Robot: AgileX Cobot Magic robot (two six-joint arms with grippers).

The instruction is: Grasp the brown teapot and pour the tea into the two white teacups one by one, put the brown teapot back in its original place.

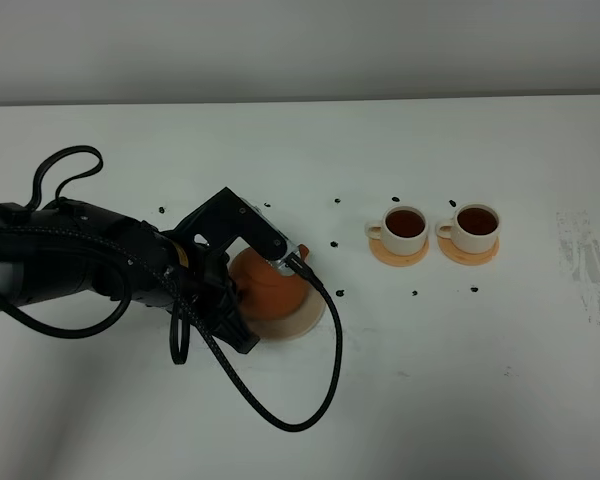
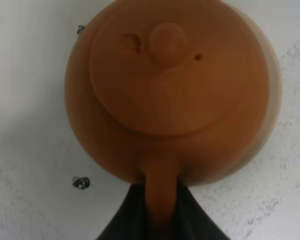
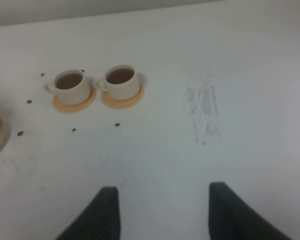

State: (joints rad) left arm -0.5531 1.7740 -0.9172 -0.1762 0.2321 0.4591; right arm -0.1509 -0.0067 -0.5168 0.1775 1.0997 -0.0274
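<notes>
two white cups (image 3: 95, 84) of brown tea sit side by side on orange coasters (image 3: 122, 100) on a white table (image 3: 160, 150). two dark gripper fingers (image 3: 102, 212) stand wide apart above bare tabletop, holding nothing.

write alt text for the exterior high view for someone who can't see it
The left gripper is shut on the handle of a brown teapot held just above a pale beige coaster on a white table. To the right, two white cups full of dark tea stand side by side on orange coasters. Small dark specks dot the tabletop.
</notes>
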